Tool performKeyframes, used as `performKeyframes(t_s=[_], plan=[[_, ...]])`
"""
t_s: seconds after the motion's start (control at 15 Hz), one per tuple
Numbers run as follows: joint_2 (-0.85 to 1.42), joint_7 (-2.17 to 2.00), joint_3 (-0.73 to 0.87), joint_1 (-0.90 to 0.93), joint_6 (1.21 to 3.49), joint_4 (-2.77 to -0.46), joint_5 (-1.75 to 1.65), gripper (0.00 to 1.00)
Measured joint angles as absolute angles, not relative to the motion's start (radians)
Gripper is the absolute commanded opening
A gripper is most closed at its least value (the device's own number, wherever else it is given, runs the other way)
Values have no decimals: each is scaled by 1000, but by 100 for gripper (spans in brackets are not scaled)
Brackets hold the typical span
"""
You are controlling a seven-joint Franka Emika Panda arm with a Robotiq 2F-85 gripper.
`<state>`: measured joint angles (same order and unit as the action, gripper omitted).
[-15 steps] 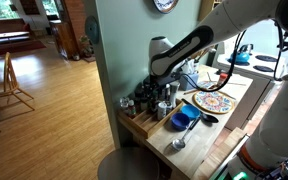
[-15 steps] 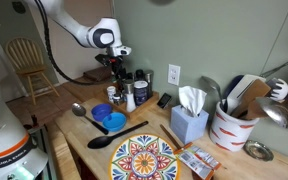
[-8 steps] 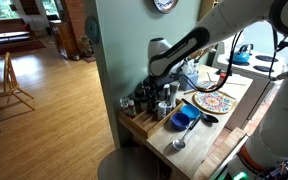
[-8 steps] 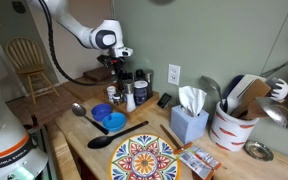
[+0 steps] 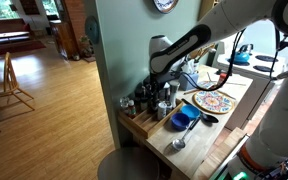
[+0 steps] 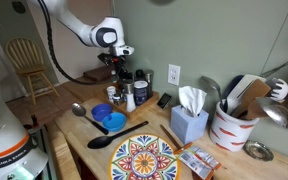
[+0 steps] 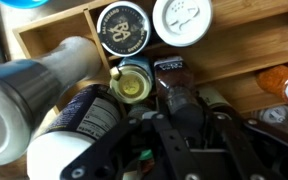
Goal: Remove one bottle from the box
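Note:
The box (image 7: 44, 40) of light wood holds several bottles and jars seen from above in the wrist view: a black lid (image 7: 122, 28), a white lid (image 7: 181, 20), a small yellow-capped bottle (image 7: 132, 86) and a large silver and white bottle (image 7: 44, 85). My gripper (image 7: 186, 100) reaches down into the box, shut on a dark bottle (image 7: 174, 72) that stands upright between its fingers. In both exterior views the gripper (image 5: 162, 88) (image 6: 117, 72) hangs low over the cluster of bottles (image 5: 146, 100) (image 6: 127, 93) at the box (image 5: 136, 126) by the wall.
A round patterned plate (image 5: 212, 101) (image 6: 144, 158), a blue bowl (image 5: 184, 120) (image 6: 110, 120), a metal ladle (image 5: 179, 143) (image 6: 78, 109) and a black spoon (image 6: 102, 141) lie on the counter. A tissue box (image 6: 189, 122) and a utensil crock (image 6: 234, 122) stand further along.
The jaws have closed around the dark bottle in the box. The arm has hardly moved.

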<state>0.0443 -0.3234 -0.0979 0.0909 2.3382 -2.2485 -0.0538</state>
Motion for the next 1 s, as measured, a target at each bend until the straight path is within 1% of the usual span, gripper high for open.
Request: performKeyframes(t_s=[0.67, 1.0], plan=[[-150, -168, -82, 81, 2012, -2106, 95, 8], [-225, -159, -18, 27, 1951, -2017, 100, 8]])
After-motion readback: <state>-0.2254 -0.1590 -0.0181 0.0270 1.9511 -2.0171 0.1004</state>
